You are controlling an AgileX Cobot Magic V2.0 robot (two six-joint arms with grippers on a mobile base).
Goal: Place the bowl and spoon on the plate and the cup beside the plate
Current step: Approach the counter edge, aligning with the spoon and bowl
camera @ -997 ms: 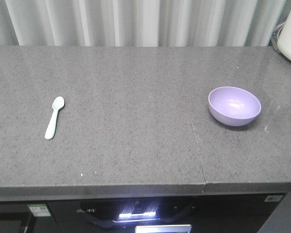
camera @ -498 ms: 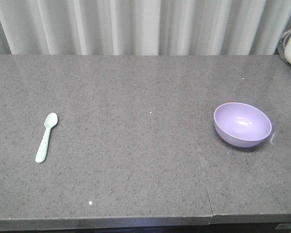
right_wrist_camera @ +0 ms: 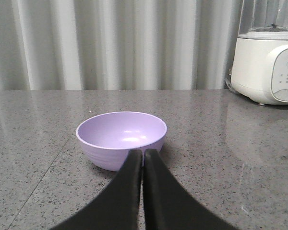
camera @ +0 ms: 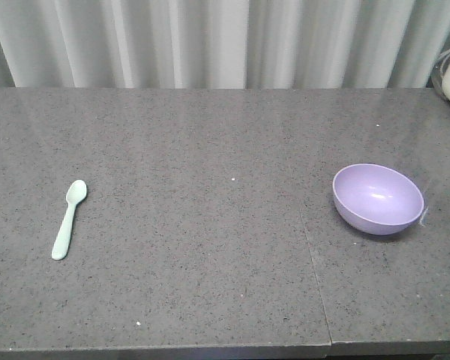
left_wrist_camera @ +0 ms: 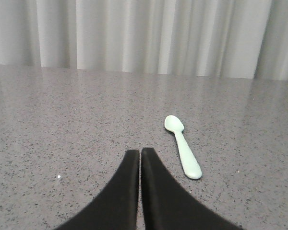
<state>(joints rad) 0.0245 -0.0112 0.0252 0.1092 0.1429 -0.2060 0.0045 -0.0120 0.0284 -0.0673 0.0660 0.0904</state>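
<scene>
Counter [camera: 210,247]: grey speckled stone, with a seam right of the middle.
Spoon [camera: 68,219]: flat at the left, scoop toward the far edge.
Bowl [camera: 377,199]: upright at the right, well apart from the spoon.
Appliance [right_wrist_camera: 271,62]: white, in the far right corner.

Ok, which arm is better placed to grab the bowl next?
The right. The right gripper, jaws shut, points straight at the bowl just ahead of it, on the right side of the counter. The left gripper, also shut, faces the spoon far over on the left.

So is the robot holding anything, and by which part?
Nothing is held. The left gripper is shut and empty, with the spoon lying loose on the counter. The right gripper is shut and empty too, with the bowl beyond it.
</scene>
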